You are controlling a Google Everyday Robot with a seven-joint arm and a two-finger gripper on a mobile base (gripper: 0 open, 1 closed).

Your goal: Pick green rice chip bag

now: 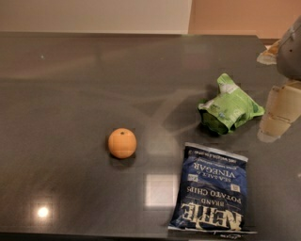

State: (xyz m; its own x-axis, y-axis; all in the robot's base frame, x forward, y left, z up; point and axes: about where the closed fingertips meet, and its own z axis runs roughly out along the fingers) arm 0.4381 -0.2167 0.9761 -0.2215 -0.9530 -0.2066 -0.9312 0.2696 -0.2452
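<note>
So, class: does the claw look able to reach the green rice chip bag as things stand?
Probably yes: the claw sits just right of the green rice chip bag, nothing between them.

The single camera looks steeply down on the dark countertop (70, 94) from its near side, facing the far edge and the wall (94, 14) at the top. The blue potato chip bag (211, 193) lies closest, its lettering upside down to this view. The gripper (278, 113) enters at the right edge, beside the green rice chip bag (230, 106)
</note>
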